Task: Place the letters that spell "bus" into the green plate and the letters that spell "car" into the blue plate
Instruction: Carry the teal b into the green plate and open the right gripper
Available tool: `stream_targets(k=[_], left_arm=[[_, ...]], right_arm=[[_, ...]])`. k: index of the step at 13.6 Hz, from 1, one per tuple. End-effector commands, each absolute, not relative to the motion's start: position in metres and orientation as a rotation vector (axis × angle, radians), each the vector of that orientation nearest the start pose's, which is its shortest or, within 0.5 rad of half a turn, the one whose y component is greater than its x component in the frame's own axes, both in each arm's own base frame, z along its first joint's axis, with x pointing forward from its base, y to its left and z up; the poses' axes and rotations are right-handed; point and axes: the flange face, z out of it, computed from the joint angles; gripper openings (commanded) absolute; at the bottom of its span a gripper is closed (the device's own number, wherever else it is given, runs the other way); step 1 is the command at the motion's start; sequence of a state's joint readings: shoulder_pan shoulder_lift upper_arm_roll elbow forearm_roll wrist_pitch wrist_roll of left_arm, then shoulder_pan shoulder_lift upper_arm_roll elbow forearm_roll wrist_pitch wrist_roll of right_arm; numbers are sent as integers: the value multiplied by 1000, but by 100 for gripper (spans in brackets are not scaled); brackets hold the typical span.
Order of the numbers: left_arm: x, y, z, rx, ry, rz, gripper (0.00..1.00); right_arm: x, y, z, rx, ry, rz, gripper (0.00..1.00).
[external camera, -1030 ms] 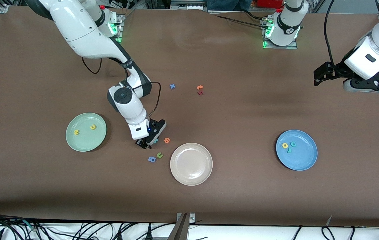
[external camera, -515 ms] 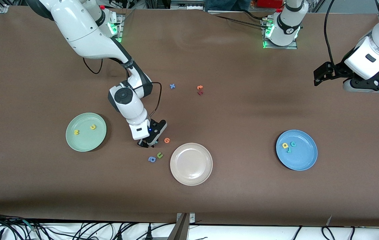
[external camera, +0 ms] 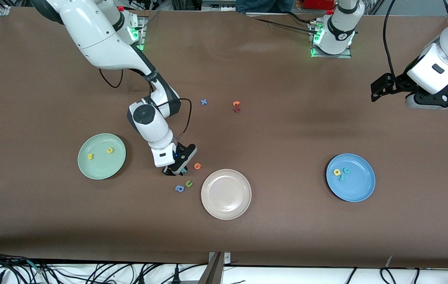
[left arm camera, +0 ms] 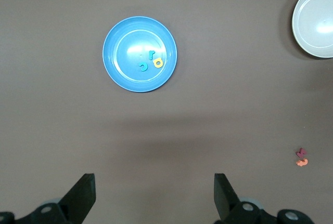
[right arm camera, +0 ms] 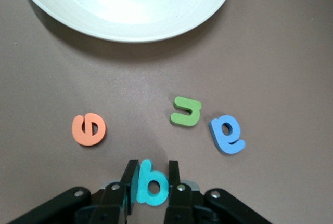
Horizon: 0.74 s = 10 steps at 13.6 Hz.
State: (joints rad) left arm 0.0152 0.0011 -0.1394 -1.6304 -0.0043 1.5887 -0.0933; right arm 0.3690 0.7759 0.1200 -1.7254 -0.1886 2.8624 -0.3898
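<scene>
Right wrist view: teal "b" (right arm camera: 151,185) clamped between right tool (right arm camera: 152,182) fingers.

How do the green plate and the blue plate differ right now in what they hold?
The green plate holds two yellow letters, lying apart; the blue plate holds three, one yellow and two teal, clustered together. The green plate sits toward the right arm's end of the table, the blue plate toward the left arm's end. Both are round, look the same size and rest flat on the table.
</scene>
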Motion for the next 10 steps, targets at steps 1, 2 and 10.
stream_targets(k=[1,2,10], left_arm=[[547,-70,606,-3126,58,65,100],[547,-70,606,-3126,58,65,100],[547,-70,606,-3126,55,65,100]], right_arm=[[621,327,186,-2705,-1454,-603,11],[621,326,190,-2707,-1453,-603,11],[622,222,275,-2849,-1443,-312,11]])
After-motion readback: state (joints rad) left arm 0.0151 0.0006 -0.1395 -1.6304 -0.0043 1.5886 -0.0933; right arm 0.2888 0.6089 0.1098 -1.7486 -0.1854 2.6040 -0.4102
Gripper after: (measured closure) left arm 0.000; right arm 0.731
